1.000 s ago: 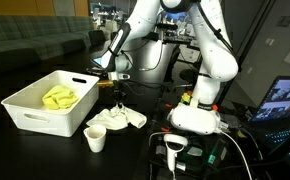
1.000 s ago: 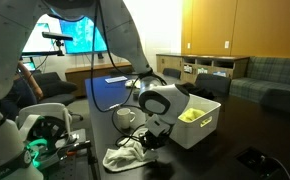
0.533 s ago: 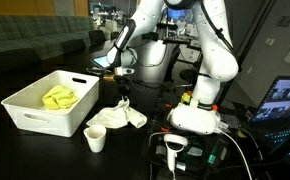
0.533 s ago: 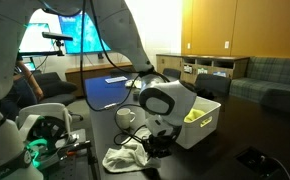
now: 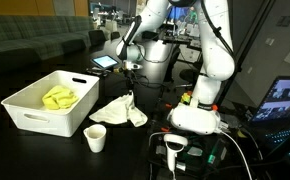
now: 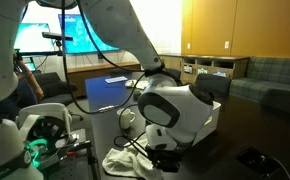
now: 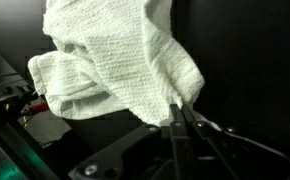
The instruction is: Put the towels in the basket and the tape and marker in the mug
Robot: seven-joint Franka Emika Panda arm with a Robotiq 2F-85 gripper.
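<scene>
My gripper (image 5: 131, 91) is shut on a corner of the white towel (image 5: 113, 110) and holds that corner up, while the rest still drapes on the black table. In the wrist view the towel (image 7: 115, 60) hangs from my closed gripper (image 7: 178, 106). A yellow towel (image 5: 58, 97) lies inside the white basket (image 5: 25, 113) at the left. A white mug (image 5: 95, 139) stands in front of the towel. In an exterior view my wrist hides the gripper above the towel (image 6: 125, 158). I see no tape or marker.
My robot base (image 5: 200, 115) stands right of the towel, with a lit laptop (image 5: 285, 100) beyond it. A tablet (image 5: 107, 62) lies behind the gripper. A scanner-like device (image 5: 175, 150) sits at the table's front edge. The open laptop (image 6: 110, 92) stands at the right.
My gripper has risen and shifted away from the basket with the towel corner in it. The towel is pulled up and stretched out from its heap.
</scene>
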